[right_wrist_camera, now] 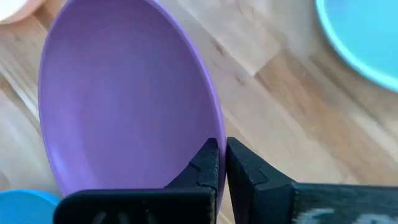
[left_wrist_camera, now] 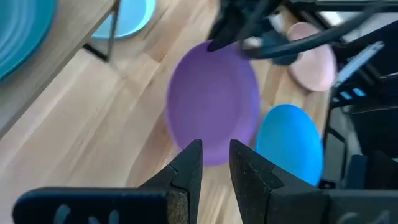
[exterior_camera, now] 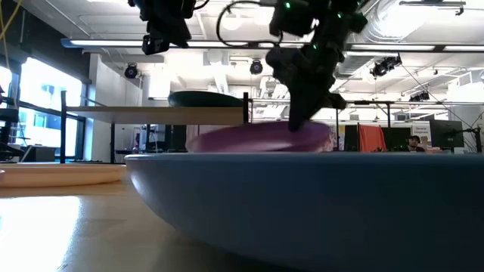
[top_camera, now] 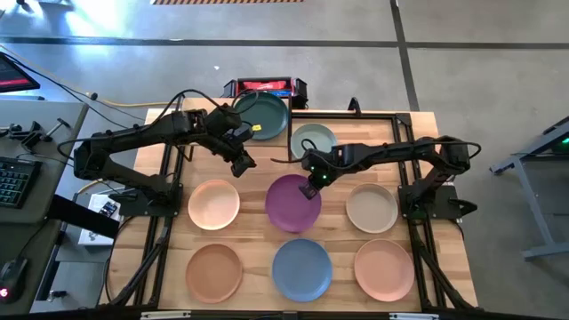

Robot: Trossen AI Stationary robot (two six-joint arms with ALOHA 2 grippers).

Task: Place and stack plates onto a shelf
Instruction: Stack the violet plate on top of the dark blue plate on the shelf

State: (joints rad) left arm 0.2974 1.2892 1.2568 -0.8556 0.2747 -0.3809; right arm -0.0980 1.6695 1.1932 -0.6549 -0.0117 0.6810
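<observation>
Nearest the front edge of the table, the terracotta brown plate, the blue plate and the salmon pink plate are lying untouched in a row. Behind them, the peach plate and the beige plate are sitting either side of the purple plate, which is where the work is happening: the right gripper is pinching the purple plate's rim, its jaws pressed onto the edge with the rim between them, and in the low view the plate seems to be tilting up slightly off the wood, though I cannot tell whether it is fully clear of the table. The left gripper is hovering just beyond the peach plate, near the shelf's edge, with its jaws a little apart and holding nothing. Farthest back, the shelf is carrying the dark teal plate, and the pale grey-green plate is on the table beside the shelf. Judging by this, one of eight plates is placed, one is being picked up, and six are waiting on the table, so most of the task is left, including all the stacking. A red item behind the shelf may be carrying print, but no writing is legible anywhere.
</observation>
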